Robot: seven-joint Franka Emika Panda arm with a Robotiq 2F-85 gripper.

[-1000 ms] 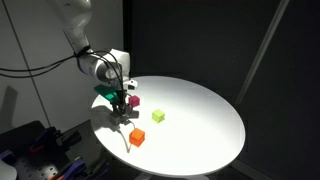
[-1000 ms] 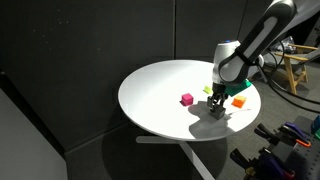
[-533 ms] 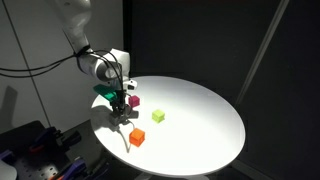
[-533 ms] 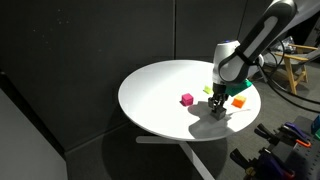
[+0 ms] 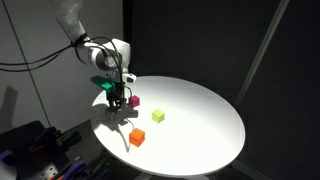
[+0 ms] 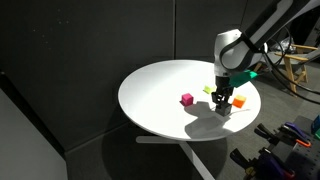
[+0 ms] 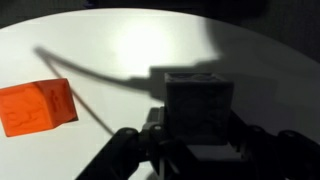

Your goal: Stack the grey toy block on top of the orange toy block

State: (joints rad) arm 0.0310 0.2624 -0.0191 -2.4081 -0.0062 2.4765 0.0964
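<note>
1. Since the earlier frame the arm has risen. The gripper (image 5: 117,97) now hangs higher over the edge of the round white tabletop (image 5: 205,125) and has taken its load up with it.
2. We see the gripper clamped on the grey toy block (image 7: 198,100). In the wrist view the cube sits squarely between the fingers, clear of the tabletop, with its shadow cast below.
3. The orange toy block (image 5: 136,138) rests alone on the tabletop, off to one side of the gripper and not yet beneath it.
4. We judge the step in hand to be the carry across.
   - Keep the grey cube high enough to pass over the orange one.
   - Centre it above the orange top face and square up the edges.
   - Lower it until the faces meet, and only then release.
   - Letting go early or off-centre could tip the cube off or nudge the orange block.
5. We count four cubes: one grey, one orange, one magenta cube (image 5: 133,100) and one yellow-green cube (image 5: 158,116). There is one gripper and one tabletop.
</note>
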